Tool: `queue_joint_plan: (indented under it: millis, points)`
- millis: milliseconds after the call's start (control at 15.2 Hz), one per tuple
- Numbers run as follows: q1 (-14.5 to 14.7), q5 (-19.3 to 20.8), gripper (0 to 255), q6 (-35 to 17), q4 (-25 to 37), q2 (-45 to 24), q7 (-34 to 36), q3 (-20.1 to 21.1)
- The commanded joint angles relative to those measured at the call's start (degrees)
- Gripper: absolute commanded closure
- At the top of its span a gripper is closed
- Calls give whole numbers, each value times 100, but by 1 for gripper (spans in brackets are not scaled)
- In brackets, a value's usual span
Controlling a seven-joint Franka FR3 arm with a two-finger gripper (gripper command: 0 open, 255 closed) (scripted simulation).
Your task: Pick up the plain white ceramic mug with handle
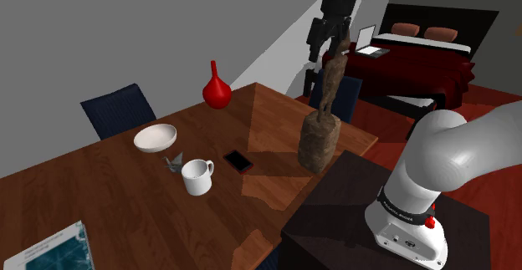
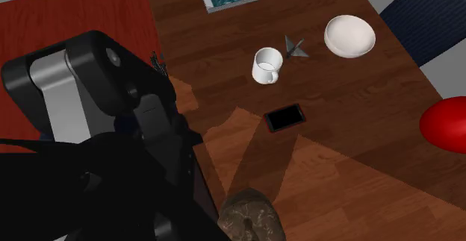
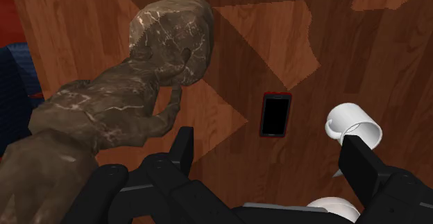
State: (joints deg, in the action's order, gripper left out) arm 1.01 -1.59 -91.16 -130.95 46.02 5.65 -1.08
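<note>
Tool [image 3: 272, 153] spread apart, empty, well above and aside of white mug [image 3: 355, 123].

No lettering could be read anywhere on the wooden table [image 1: 92, 195]. The book [image 1: 50, 248] at its corner carried faint pale lines on a blue-green cover, too small to make out. The phone [image 1: 238, 160] showed a black screen, and the white mug [image 1: 197, 177] a plain side.
</note>
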Motion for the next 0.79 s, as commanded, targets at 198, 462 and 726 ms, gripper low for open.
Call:
queue_joint_plan:
  millis: [198, 462, 726]
  points:
    - [63, -129, 0, -464, -204, -276, 255, 245]
    - [145, -272, 0, -1087, -373, -749, 591, 569]
    - [211, -368, 0, -1699, -419, -1333, 927, 891]
